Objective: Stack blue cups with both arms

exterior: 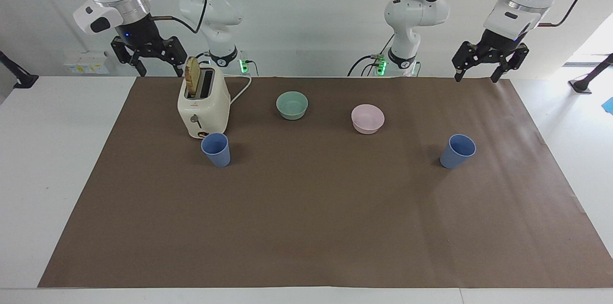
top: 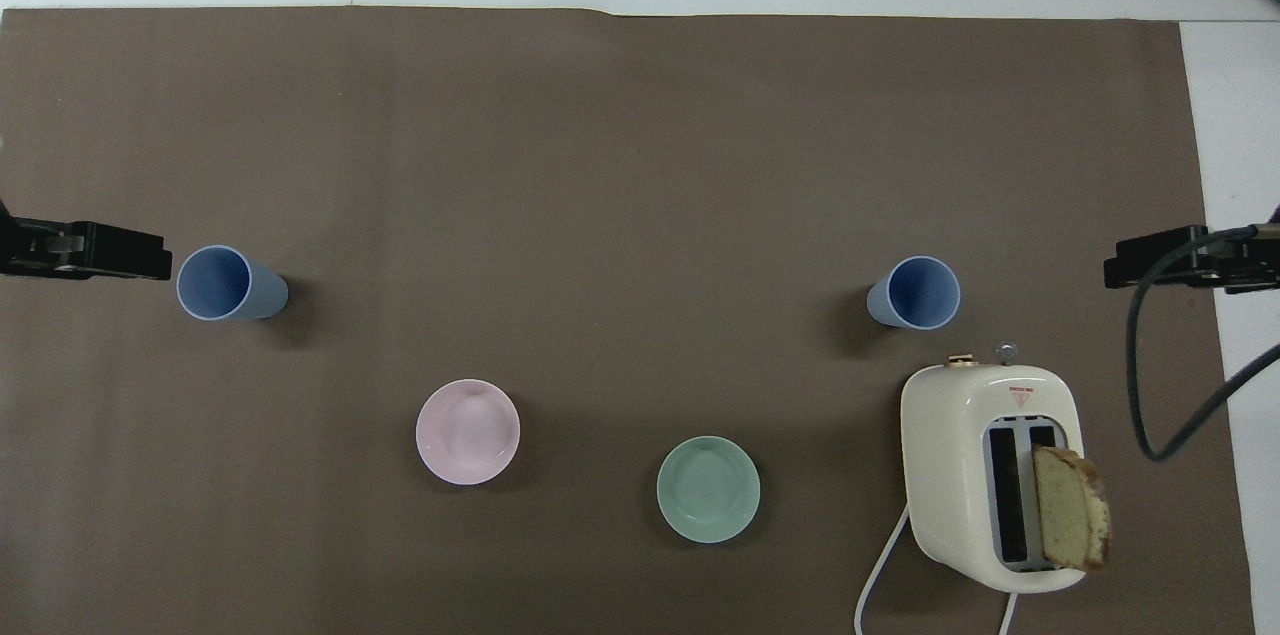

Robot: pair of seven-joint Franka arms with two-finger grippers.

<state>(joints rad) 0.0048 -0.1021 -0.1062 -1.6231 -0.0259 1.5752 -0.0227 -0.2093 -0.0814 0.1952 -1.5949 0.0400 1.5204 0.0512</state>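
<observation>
Right hand (exterior: pixel 152 57) hangs open off to the side of the toaster (exterior: pixel 203 107); left hand (exterior: pixel 489 61) waits open, high. One blue cup (exterior: pixel 216 149) stands just beside the toaster, the other (exterior: pixel 457 151) well apart from it. Likely light, stiff, slick: pinch across the rim.

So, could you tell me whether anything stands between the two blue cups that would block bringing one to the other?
Nothing visible does. The cup at the right arm's end and the cup at the left arm's end stand upright with bare brown mat between them; both bowls and the toaster sit nearer the robots.
</observation>
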